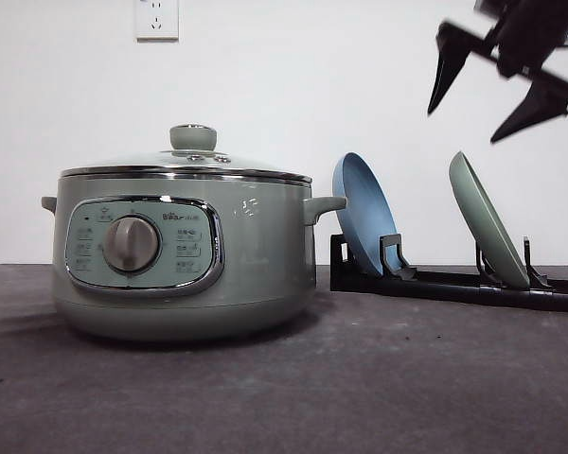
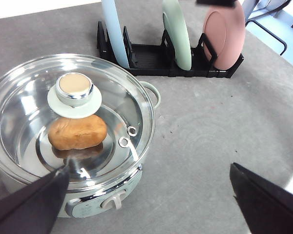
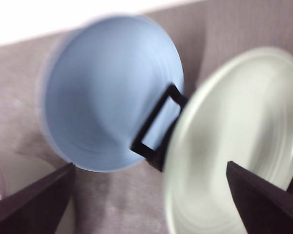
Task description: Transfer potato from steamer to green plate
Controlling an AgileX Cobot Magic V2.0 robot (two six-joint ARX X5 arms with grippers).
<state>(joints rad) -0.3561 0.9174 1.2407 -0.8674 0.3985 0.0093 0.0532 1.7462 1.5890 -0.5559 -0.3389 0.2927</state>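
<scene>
1. One potato lying flat inside the steamer, long axis 9-to-3 in the left wrist view, under the closed glass lid
2. Green plate on edge in black rack, at 3 o'clock from blue plate
3. Right gripper above plates, jaws wide, empty
4. Left gripper above steamer, spread wide, empty

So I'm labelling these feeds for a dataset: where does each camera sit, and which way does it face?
Front view: low at table height, facing the steamer and the plate rack; the right pincer hangs open above.
Left wrist view: above the steamer, looking down through its glass lid at the potato; open left pincer fingers frame it.
Right wrist view: close on the blue plate and green plate, blurred.
All three share both plates.
</scene>
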